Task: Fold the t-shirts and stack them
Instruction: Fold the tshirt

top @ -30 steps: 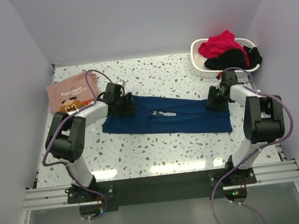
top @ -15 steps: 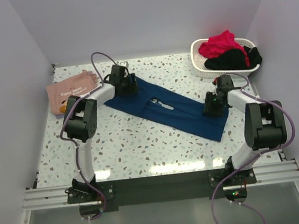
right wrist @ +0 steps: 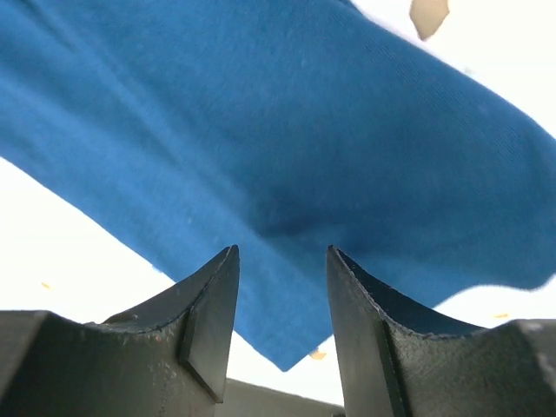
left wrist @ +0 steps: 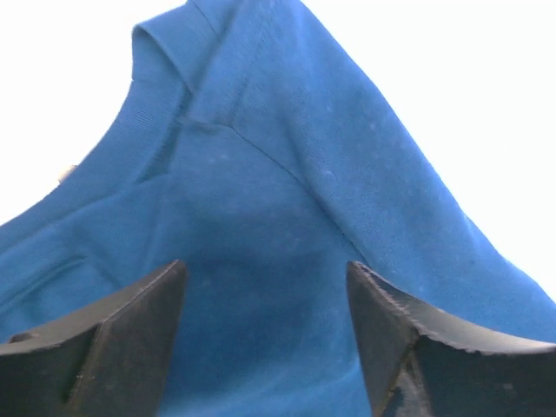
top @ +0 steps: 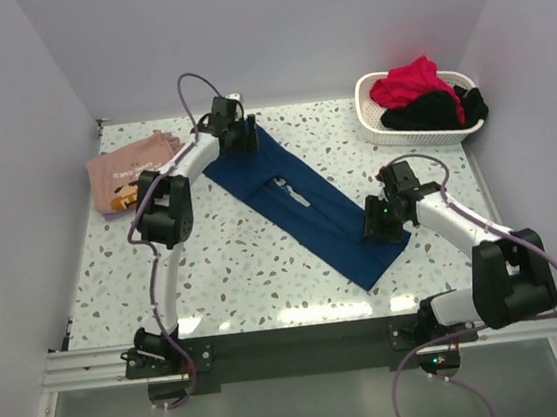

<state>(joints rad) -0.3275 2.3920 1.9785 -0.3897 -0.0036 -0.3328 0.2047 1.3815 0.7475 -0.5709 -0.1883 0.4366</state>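
Dark blue t-shirt, mid-fold: left gripper open at collar, right gripper part-open at hem, hold unclear; next, probably regrasp and join ends.

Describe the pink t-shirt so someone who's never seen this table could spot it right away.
On the speckled table, look to the far left corner. The pink t-shirt lies flat there, showing a cartoon print. It is the only pale garment: the blue t-shirt runs diagonally across the middle, and the white basket holds red and black clothes.
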